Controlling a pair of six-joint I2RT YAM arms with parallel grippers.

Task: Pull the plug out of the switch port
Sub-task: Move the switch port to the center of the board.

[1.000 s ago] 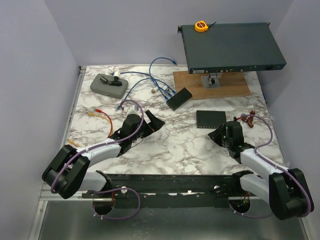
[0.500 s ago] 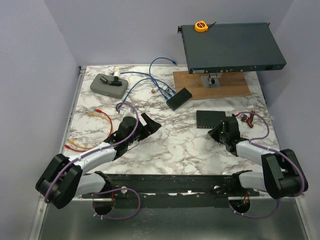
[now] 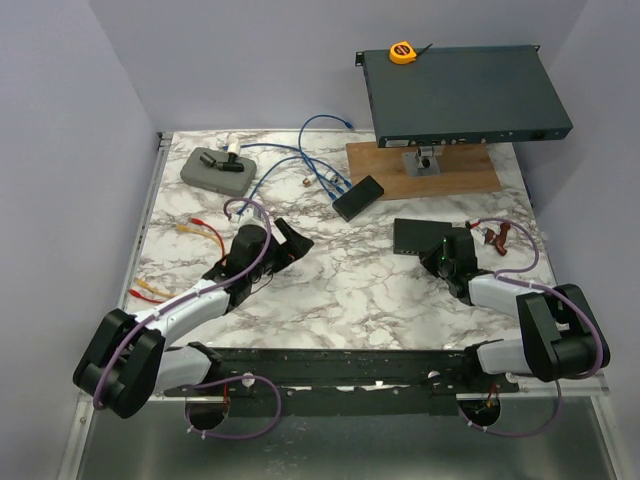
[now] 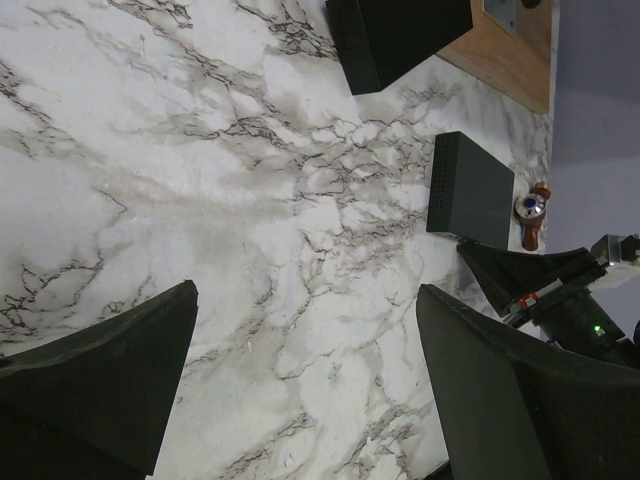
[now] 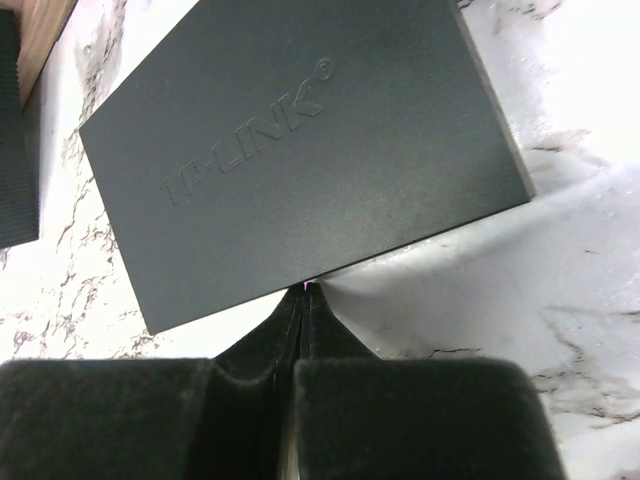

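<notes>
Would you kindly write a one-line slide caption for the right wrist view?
Right gripper shut, its tips at the near edge of the dark TP-LINK switch on the marble table.

Your small switch (image 3: pixel 418 234) lies right of centre on the worktop (image 3: pixel 350 290), with the right hand (image 3: pixel 436 256) at its near edge. Behind it, a wooden board (image 3: pixel 470 172) carries the rack unit (image 3: pixel 460 95), which has 1 tape measure (image 3: pixel 401 52) on top. A flat box (image 3: pixel 358 197) lies just left of the board. The cables (image 3: pixel 300 165) and a case (image 3: pixel 213 168) lie farther left. The left hand (image 3: pixel 293 240) is nearer you, left of the box.
</notes>
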